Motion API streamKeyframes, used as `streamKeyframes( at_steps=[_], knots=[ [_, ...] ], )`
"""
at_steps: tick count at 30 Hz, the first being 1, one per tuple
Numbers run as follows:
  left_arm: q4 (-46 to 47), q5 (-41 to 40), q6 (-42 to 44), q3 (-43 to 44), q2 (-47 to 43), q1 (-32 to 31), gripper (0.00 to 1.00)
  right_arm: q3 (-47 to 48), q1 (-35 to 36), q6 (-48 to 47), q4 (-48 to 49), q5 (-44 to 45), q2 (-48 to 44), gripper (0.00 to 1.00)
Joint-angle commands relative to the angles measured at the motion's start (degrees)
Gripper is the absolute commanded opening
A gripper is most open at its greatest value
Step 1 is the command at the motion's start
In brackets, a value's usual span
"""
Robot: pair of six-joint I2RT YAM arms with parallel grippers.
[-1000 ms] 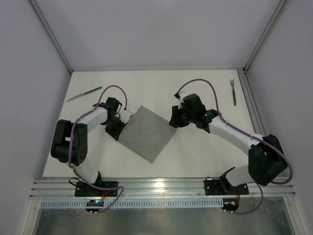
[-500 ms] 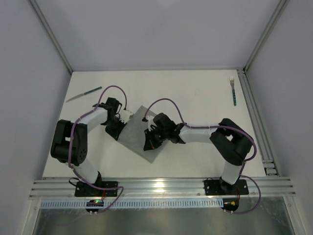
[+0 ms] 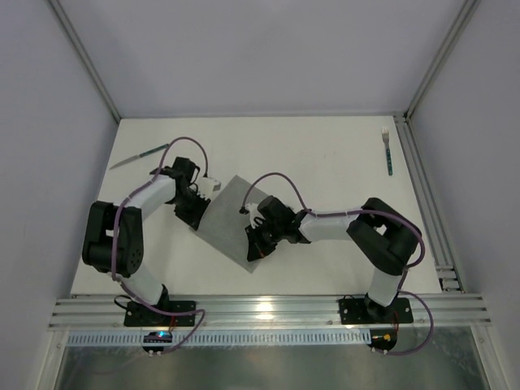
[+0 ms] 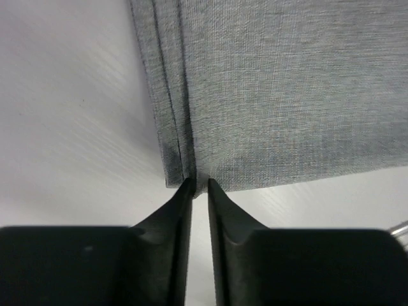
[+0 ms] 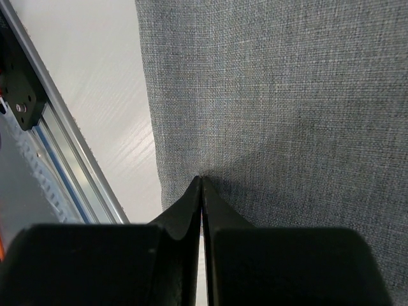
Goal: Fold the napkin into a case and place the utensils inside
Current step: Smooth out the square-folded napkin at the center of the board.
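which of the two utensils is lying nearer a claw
The knife, lying far left, just beyond the left claw at the napkin corner. The fork lies by the right rail, far from both claws.

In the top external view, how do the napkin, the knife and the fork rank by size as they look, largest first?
1. napkin: by far the largest, even partly covered.
2. knife: looks slightly longer than the fork.
3. fork: the two are close in size, so this last order is unsure.
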Motion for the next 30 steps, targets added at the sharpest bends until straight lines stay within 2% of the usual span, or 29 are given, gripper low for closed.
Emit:
streamKeyframes(
  at_steps=[1, 4, 6, 9, 10, 13, 19, 24, 30],
  knots=[
    [-3.88, 8.88, 0.28, 6.37, -5.69, 0.89, 0.26, 1.35, 0.26, -3.34, -7.47, 5.07, -0.34, 0.03],
    [-8.63, 17.32, 2.21, 10.59, -8.42, 0.98, 0.37, 1.7, 0.26, -3.08, -7.56, 5.42, -1.66, 0.03],
    [-10.83, 18.91, 3.0, 11.74, -8.78, 1.06, 0.37, 2.66, 0.35, -3.07, -7.65, 5.16, -2.37, 0.03],
    [-9.27, 14.89, 1.87, 10.26, -7.73, 0.45, 0.26, 5.38, 0.26, -3.95, -7.82, 4.46, -4.12, 0.03],
    [-8.56, 11.92, 1.6, 8.77, -6.33, -0.94, 0.2, 6.35, 0.26, -4.13, -7.82, 4.19, -4.47, 0.03],
    [-7.24, 9.96, 1.6, 6.48, -2.82, -4.63, 0.15, 8.29, 0.26, -3.43, -5.81, 2.61, -5.97, 0.03],
    [-1.98, 4.78, 1.51, 3.84, 0.8, -5.18, 0.13, 6.36, 0.26, -1.06, 4.2, 1.11, -5.89, 0.03],
    [0.59, 0.91, 1.25, 1.82, 5.1, -5.18, 0.12, 7.06, 0.26, -1.14, 6.41, 0.15, -1.41, 0.03],
    [2.96, -0.07, 1.42, -1.35, 5.81, -5.18, 0.12, 9.08, 0.52, -1.4, 6.24, -1.52, 1.24, 0.03]
  ],
)
